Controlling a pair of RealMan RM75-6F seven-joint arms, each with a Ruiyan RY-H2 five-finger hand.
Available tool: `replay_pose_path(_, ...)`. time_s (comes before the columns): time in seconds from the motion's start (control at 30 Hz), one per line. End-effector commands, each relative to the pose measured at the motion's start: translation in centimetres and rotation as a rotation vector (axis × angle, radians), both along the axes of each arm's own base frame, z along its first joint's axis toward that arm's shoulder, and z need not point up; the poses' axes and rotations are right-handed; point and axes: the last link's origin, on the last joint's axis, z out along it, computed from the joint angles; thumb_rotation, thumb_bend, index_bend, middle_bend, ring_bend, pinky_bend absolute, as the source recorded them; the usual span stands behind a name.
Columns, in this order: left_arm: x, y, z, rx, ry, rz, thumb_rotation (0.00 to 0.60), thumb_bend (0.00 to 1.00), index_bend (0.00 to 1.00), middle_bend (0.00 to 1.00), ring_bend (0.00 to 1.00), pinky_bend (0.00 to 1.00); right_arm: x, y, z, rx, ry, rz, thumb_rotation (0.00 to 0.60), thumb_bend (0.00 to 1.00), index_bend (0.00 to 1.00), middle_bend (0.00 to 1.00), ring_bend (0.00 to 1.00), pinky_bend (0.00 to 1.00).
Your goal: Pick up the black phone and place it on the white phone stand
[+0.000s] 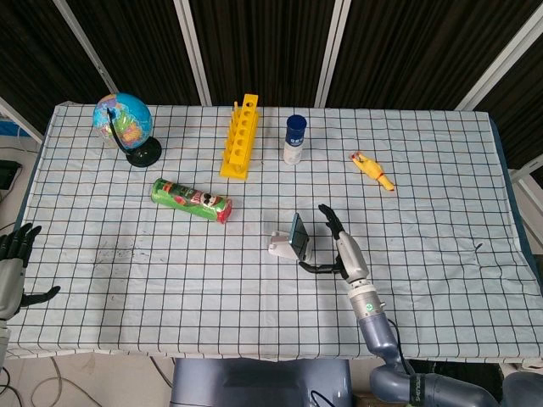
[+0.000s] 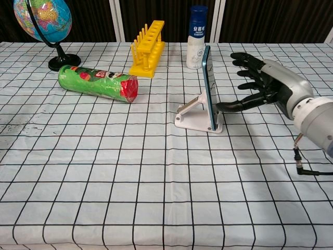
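The black phone (image 2: 208, 83) stands nearly upright on its edge, leaning on the white phone stand (image 2: 190, 117) at mid-table. The head view shows the phone (image 1: 299, 236) and the stand (image 1: 277, 247) just left of my right hand (image 1: 340, 247). My right hand (image 2: 263, 86) is to the right of the phone, fingers spread and holding nothing. Its thumb tip lies close to the phone's lower face; I cannot tell if they touch. My left hand (image 1: 13, 267) hangs off the table's left edge, fingers apart and empty.
A green chips can (image 2: 99, 83) lies left of the stand. At the back stand a yellow test-tube rack (image 2: 147, 47), a white bottle with a blue cap (image 2: 196, 36) and a globe (image 2: 41, 21). A yellow rubber chicken (image 1: 372, 170) lies at the back right.
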Motion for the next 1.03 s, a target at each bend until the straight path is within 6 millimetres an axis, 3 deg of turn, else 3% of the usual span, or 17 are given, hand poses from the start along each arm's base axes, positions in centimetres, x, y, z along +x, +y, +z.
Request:
replay_pose_path(0.03,0.0,-0.1,0.0,0.002,0.004,-0.002,0.6,0.0,0.0,0.0,0.0,0.0,-1.9,0.7,2.0,-0.018,0.087,0.011,0.6,0.0,0.0,0.0,0.0,0.14)
replay_pose_path(0.33,0.0,-0.3,0.0,0.007,0.03,-0.012,0.6,0.0,0.0,0.0,0.0,0.0,-8.1,3.7,9.9,-0.018,0.266,-0.057,0.6,0.02,0.0,0.0,0.0,0.14)
replay_pose_path(0.53,-0.2,-0.6,0.0,0.023,0.05,-0.01,0.6,0.0,0.0,0.0,0.0,0.0,-11.8,6.2,14.5,-0.09,0.521,-0.082,0.6,0.03,0.0,0.0,0.0,0.14)
replay_pose_path(0.77,-0.3,-0.7,0.0,0.024,0.072,-0.001,0.6,0.0,0.0,0.0,0.0,0.0,-13.9,8.3,16.7,-0.175,0.8,-0.088,0.6,0.03,0.0,0.0,0.0,0.14)
replay_pose_path(1.03,-0.1,-0.8,0.0,0.015,0.075,-0.015,0.6,0.0,0.0,0.0,0.0,0.0,-14.5,9.5,17.3,-0.237,0.862,-0.139,0.6,0.03,0.0,0.0,0.0,0.14)
